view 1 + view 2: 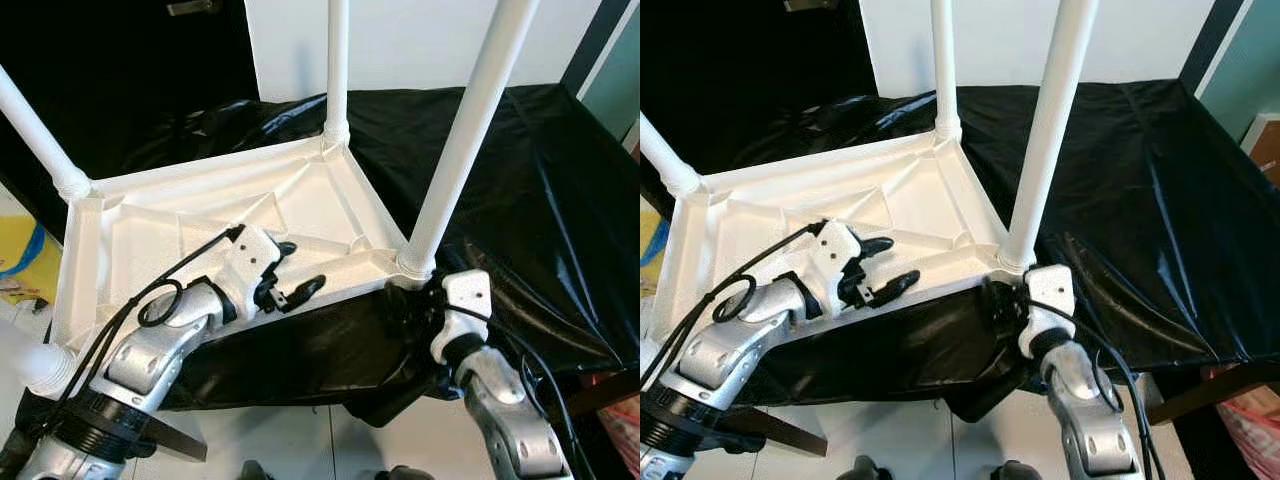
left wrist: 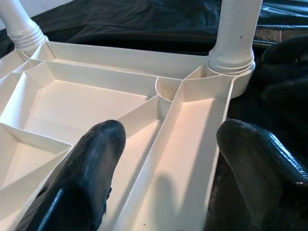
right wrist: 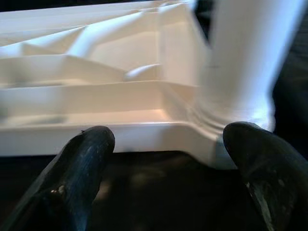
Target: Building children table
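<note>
I'm seeing the white children's table (image 1: 170, 235) lying upside down on black sheeting (image 1: 520, 190), its legs pointing up. My left gripper (image 1: 296, 270) is hovering over the near rim, fingers spread wide, empty. My right gripper (image 3: 168, 159) is sitting beside the near-right leg (image 1: 455, 150), fingers wide apart, gripping nothing.

We see a table draped in black plastic sheeting (image 1: 520, 190); on it the white children's table (image 1: 200, 225) lies upside down at the near left, legs pointing up.
</note>
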Controlling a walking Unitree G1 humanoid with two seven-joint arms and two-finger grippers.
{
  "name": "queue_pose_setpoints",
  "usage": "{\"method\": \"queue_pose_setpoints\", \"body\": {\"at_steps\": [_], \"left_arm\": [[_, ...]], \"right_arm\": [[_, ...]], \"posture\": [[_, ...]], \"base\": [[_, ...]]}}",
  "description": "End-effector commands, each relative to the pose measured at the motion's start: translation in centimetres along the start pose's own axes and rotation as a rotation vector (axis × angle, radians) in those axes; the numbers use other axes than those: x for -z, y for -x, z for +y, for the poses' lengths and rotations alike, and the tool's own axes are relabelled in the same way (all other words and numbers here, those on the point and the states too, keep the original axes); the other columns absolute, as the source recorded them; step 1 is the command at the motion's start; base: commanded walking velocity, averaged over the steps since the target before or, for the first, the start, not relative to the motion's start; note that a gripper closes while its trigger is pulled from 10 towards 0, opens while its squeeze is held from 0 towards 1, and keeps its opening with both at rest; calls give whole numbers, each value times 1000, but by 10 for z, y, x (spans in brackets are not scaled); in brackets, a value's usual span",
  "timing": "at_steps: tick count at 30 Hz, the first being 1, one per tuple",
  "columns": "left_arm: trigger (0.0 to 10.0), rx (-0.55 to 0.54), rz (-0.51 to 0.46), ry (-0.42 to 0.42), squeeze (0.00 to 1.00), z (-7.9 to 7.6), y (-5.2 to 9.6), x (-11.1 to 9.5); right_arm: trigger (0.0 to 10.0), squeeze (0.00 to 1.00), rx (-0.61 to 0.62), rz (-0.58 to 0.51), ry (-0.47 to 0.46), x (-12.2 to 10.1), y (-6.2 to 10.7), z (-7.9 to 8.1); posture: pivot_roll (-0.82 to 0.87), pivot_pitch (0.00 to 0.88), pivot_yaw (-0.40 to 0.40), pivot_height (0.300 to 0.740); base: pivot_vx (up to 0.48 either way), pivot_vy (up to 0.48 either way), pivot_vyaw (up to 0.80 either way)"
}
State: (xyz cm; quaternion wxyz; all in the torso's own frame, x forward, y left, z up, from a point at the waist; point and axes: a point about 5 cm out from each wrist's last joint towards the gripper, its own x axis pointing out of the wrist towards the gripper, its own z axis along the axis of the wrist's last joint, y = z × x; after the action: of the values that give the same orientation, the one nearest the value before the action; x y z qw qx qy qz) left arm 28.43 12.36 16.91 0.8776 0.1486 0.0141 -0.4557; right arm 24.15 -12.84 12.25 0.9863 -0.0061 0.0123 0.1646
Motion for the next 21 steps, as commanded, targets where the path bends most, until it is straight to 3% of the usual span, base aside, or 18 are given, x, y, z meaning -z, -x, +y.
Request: {"method": "queue_pose_setpoints", "body": {"at_steps": [1,8,11,20,21], "left_arm": [[10000,14,15,-19,0,6,6,0],[10000,6,38,-34,0,13,15,2],[10000,5,55,-41,0,12,20,4],[10000,16,62,-42,0,10,22,5],[10000,22,65,-32,0,6,22,7]], "right_arm": [[10000,0,-66,27,-28,1,-1,8],[10000,0,-141,13,-39,0,-9,19],[10000,0,-169,-33,-52,-8,-24,25],[10000,0,-140,-91,-82,-20,-46,25],[10000,0,-92,-109,-96,-20,-52,18]], "posture": [[-39,118,33,740],[-24,122,35,740],[-18,122,36,740],[7,119,34,740],[9,117,37,740]], "base": [[0,0,0],[0,0,0],[0,0,0],[0,0,0],[0,0,0]]}}
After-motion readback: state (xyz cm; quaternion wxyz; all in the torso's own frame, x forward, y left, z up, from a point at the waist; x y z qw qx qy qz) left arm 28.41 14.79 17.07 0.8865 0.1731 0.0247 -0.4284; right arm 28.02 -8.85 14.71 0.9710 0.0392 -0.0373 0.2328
